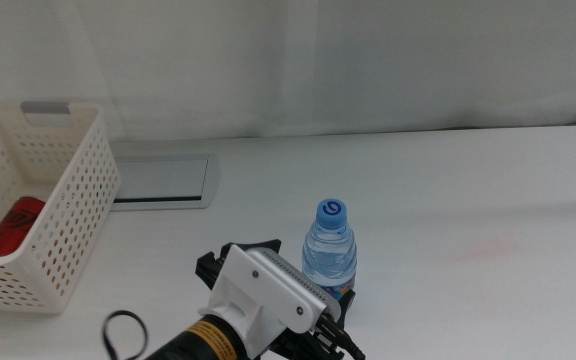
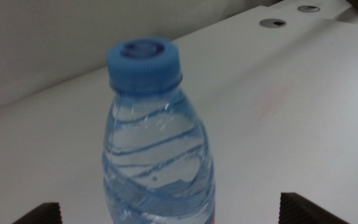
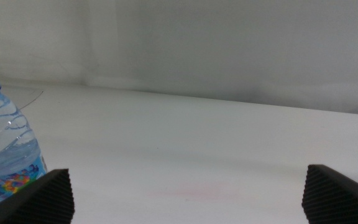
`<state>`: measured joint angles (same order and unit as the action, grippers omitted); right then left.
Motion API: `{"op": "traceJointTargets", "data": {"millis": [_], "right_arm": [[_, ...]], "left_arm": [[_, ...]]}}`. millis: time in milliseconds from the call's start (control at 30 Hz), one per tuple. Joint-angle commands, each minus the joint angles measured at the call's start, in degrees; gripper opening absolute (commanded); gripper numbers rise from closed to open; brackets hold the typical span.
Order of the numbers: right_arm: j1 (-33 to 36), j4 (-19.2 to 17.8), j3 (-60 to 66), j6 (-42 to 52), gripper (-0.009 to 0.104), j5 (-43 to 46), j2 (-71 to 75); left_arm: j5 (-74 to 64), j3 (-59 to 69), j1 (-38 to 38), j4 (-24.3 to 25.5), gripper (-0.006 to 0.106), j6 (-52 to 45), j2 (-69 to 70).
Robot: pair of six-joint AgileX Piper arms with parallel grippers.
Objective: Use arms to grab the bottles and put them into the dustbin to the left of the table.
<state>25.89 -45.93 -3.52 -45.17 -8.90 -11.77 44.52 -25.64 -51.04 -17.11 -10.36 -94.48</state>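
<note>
Stretching white across most of the frame under a pale curtain: the table [image 1: 448,190], with a grey panel [image 1: 160,182] lying flat at upper left. Sitting at the far left edge: the white perforated basket [image 1: 73,215], holding a red can [image 1: 13,225] lying inside. Standing upright at lower centre: the clear water bottle [image 1: 330,255] with its blue cap [image 1: 333,211] on. Reaching in from the bottom edge, left of centre: the left gripper [image 2: 169,211], jaws spread wide still short of the bottle, not clamping it, the bottle's body showing beyond the gap between them in the wrist view. Waiting at the lower right corner: the right gripper [image 3: 188,193], jaws parted and gripping nothing, well apart from the bottle.
</note>
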Motion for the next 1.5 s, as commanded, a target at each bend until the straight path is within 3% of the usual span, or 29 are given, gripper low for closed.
{"op": "traceJointTargets", "data": {"millis": [0,133,367,533,967,1033,1100,1167,1200,1467], "right_arm": [[-0.3,-1.0,0.4,0.2,0.103,0.8,0.2],[-0.3,-1.0,0.4,0.2,0.103,0.8,0.2],[-0.3,-1.0,0.4,0.2,0.103,0.8,0.2],[-0.3,-1.0,0.4,0.2,0.103,0.8,0.2],[-0.3,-1.0,0.4,0.2,0.103,0.8,0.2],[-0.3,-1.0,0.4,0.2,0.103,0.8,0.2],[-0.3,-1.0,0.4,0.2,0.103,0.8,0.2],[-0.3,-1.0,0.4,0.2,0.103,0.8,0.2],[-0.3,-1.0,0.4,0.2,0.103,0.8,0.2],[-0.3,-1.0,0.4,0.2,0.103,0.8,0.2]], "left_arm": [[6.0,0.0,-0.4,0.4,0.090,2.7,-4.2],[13.0,-0.2,-0.3,0.1,0.090,5.3,-9.7],[13.6,-4.2,-0.3,-0.9,0.090,6.6,-15.8],[10.6,-8.7,-0.2,-6.2,0.090,6.7,-16.9],[-1.2,-16.7,2.6,-5.8,0.087,7.3,-18.1],[-1.2,-16.7,2.6,-5.8,0.081,7.3,-18.1],[-1.2,-16.7,2.6,-5.8,0.064,7.3,-18.1],[-1.2,-16.7,2.6,-5.8,0.034,7.3,-18.1],[-1.2,-16.7,2.6,-5.8,0.001,6.8,-18.1],[-3.6,-18.2,3.0,-7.6,-0.003,0.6,-13.3]]}}
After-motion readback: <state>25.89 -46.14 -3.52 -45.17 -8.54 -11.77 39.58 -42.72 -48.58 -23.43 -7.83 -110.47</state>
